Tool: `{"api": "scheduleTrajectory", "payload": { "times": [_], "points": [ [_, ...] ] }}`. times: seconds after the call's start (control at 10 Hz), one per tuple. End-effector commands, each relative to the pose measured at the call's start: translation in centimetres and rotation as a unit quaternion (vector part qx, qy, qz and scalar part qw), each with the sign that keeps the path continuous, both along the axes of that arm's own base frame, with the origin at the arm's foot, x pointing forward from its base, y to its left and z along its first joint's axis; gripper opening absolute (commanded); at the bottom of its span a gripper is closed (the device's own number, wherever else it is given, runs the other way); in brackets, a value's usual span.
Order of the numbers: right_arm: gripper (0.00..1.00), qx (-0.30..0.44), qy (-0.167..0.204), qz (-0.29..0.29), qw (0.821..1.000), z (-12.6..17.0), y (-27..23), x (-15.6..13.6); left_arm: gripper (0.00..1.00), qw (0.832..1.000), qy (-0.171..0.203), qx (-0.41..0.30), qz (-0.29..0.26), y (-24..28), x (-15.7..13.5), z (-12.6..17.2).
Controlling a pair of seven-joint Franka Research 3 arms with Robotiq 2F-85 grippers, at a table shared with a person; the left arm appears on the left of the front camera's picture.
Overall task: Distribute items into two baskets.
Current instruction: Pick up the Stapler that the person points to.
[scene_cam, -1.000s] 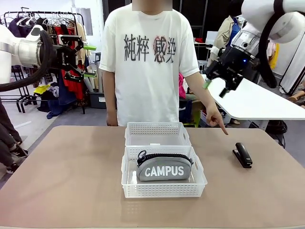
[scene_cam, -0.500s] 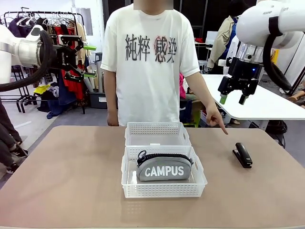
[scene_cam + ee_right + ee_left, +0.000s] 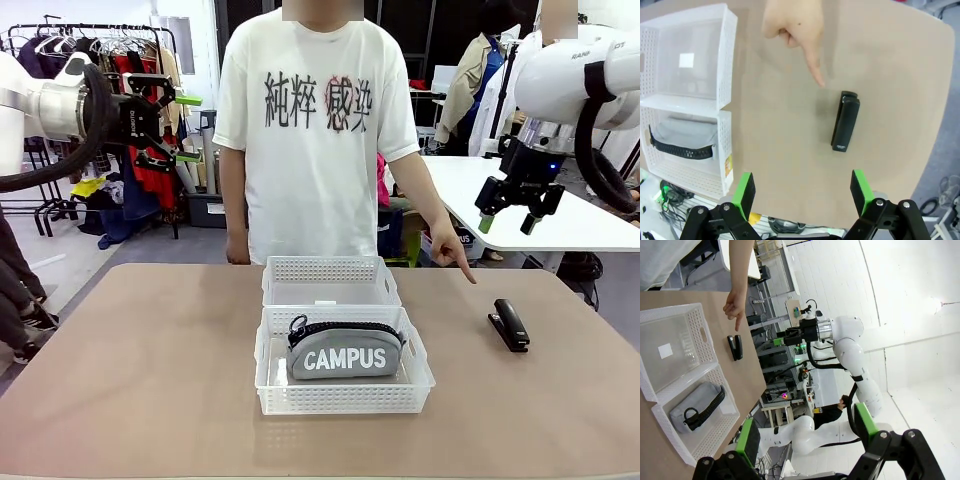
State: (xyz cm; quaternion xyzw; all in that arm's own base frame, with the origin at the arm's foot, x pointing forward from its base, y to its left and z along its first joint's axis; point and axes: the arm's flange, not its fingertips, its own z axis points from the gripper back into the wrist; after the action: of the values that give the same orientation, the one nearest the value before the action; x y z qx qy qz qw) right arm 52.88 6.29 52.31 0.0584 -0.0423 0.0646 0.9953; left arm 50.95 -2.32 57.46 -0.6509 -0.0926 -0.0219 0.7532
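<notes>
Stapler, under my right gripper: my right gripper (image 3: 506,222) hangs high over the right side of the table (image 3: 150,350), jaws spread wide and empty, green pads pointing down. In its wrist view the black stapler (image 3: 845,121) lies flat on the bare tabletop, inside the span of the two fingers.
Left gripper: my left gripper (image 3: 185,128) sits high at the far left, turned sideways, its jaws wide as well with nothing between them.
Person's hand: the person's hand (image 3: 452,250) reaches in from the far side with the index finger aimed down at the stapler. The fingertip is near it but not touching.
Pouch: the grey CAMPUS pouch (image 3: 343,352) already lies in the near basket (image 3: 345,400), zip uppermost.
Far basket: the far basket (image 3: 330,270) butts against the near one. All I can see in it is a small white label on its floor.
Step in hand: I judge this to be the approach to the stapler, with one item placed and one to go.
Next move: I need to lower the right gripper over the stapler and turn the wrist so the pads straddle its narrow width, not its length. Then I close, lift and carry it left to the far basket.
Watch: the pointing hand is close to my way down, so I would come in from the stapler's near end.
</notes>
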Motion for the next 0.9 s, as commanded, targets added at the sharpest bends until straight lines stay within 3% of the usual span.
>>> {"api": "scheduleTrajectory", "payload": {
  "times": [0.0, 0.3, 0.8],
  "points": [
    [1.00, -0.002, 0.005, 0.006, 1.000, 0.6, 0.5, 0.2, 1.00, 1.000, -0.002, -0.001, 0.000, 0.0, -0.2, 0.2],
    [1.00, 0.000, 0.002, 0.005, 1.000, 0.2, 0.5, 0.0, 1.00, 1.000, -0.002, -0.001, 0.000, 0.0, -0.2, 0.2],
    [1.00, -0.059, -0.006, 0.019, 0.998, -5.5, -2.4, -0.7, 1.00, 1.000, -0.002, -0.001, 0.000, 0.0, -0.2, 0.2]
  ]
}}
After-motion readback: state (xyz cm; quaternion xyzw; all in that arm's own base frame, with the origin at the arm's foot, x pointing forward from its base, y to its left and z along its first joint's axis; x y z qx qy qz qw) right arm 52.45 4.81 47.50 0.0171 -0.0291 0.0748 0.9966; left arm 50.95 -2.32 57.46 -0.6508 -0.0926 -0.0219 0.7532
